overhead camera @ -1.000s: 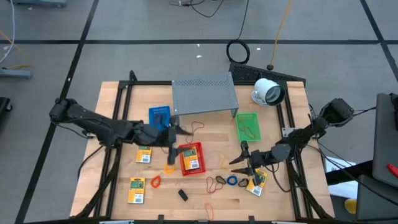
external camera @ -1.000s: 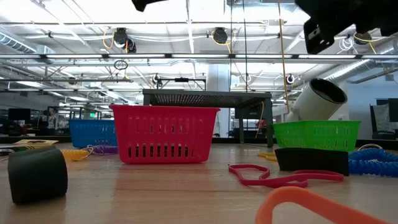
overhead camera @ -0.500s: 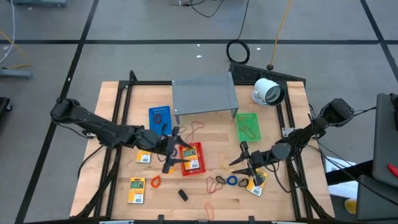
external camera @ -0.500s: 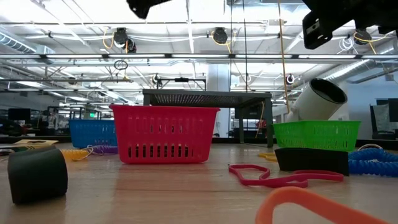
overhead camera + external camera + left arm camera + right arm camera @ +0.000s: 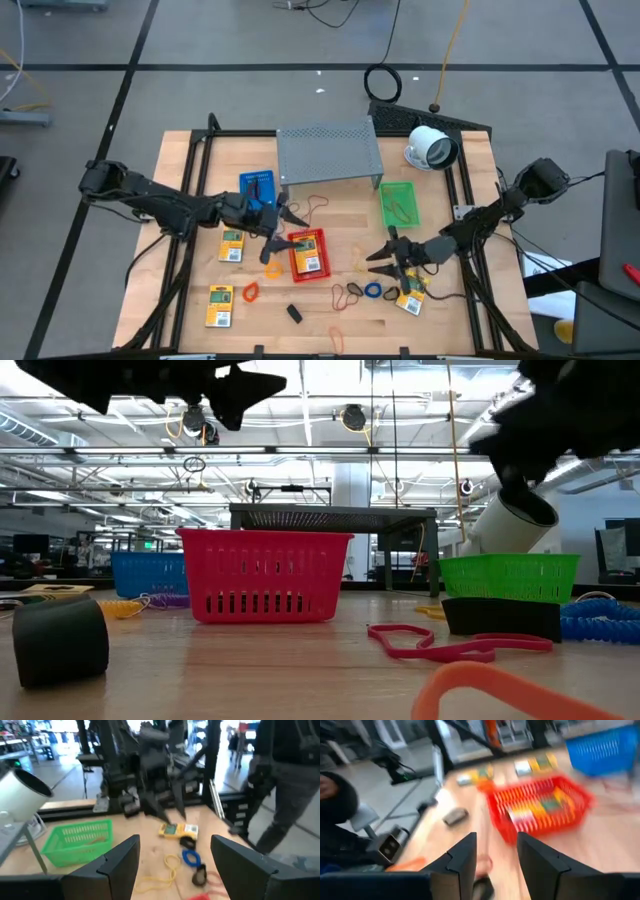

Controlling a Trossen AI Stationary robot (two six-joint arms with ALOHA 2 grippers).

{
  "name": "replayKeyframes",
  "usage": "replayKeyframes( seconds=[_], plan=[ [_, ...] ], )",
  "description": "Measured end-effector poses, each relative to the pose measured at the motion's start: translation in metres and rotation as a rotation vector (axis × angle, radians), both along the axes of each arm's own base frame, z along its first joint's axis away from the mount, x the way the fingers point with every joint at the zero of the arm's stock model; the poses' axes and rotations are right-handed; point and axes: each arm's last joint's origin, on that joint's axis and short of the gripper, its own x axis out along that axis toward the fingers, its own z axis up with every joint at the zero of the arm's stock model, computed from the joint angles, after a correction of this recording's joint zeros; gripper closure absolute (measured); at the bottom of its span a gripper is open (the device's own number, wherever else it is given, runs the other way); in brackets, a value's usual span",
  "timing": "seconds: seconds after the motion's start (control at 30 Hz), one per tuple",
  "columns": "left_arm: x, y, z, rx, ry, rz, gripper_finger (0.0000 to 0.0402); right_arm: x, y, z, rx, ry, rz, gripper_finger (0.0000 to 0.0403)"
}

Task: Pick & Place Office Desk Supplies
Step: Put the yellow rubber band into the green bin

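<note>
The supplies are lying spread over the wooden table. One yellow packet is sitting inside the red basket near the middle of the table. Another packet is lying left of that basket, a third is lying near the front left edge, and a fourth is lying on the right side at the front. Just left of this fourth packet, a blue band and brown bands are lying together. An orange band is resting beside the front left packet, a thin red band is at the front edge, and a black piece is lying between them. A brown band is lying in front of the grey shelf. The green basket is holding a band, and the blue basket is standing left of the shelf.

The left gripper is hanging over the table at the left edge of the red basket, its fingers spread wide and holding nothing. The right gripper is hanging above the table just behind the fourth packet, its fingers also apart and empty. The white device is sitting at the back right.
</note>
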Motion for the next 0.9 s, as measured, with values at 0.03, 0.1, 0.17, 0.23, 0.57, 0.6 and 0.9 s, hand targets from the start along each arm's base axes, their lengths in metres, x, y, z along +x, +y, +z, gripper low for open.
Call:
replayKeyframes(
  seconds=[0.03, 0.1, 0.17, 0.23, 0.57, 0.6, 0.9],
  plan=[
    [0.0, 0.002, 0.0, -0.009, 0.001, 0.009, 0.0147, 0.0, -0.001, -0.004, 0.02, 0.041, -0.013, 0.0273],
    [0.001, 0.005, 0.0, -0.018, 0.009, 0.022, 0.0147, -0.001, -0.003, -0.01, 0.065, 0.12, -0.023, 0.0273],
    [0.001, 0.008, -0.001, -0.021, 0.012, 0.032, 0.0147, -0.002, -0.003, -0.015, 0.095, 0.198, -0.024, 0.0273],
    [0.001, 0.009, -0.001, -0.022, 0.021, 0.037, 0.0147, -0.001, -0.001, -0.016, 0.084, 0.259, -0.024, 0.0273],
    [0.001, 0.009, -0.002, -0.049, 0.034, 0.04, 0.0147, 0.01, 0.013, 0.001, 0.039, 0.381, -0.004, 0.0273],
    [0.001, 0.009, -0.002, -0.053, 0.036, 0.04, 0.0147, 0.009, 0.013, 0.0, 0.044, 0.397, -0.012, 0.0273],
    [0.001, 0.009, -0.003, -0.065, 0.046, 0.042, 0.0147, 0.015, 0.013, -0.032, 0.072, 0.548, -0.063, 0.0273]
  ],
)
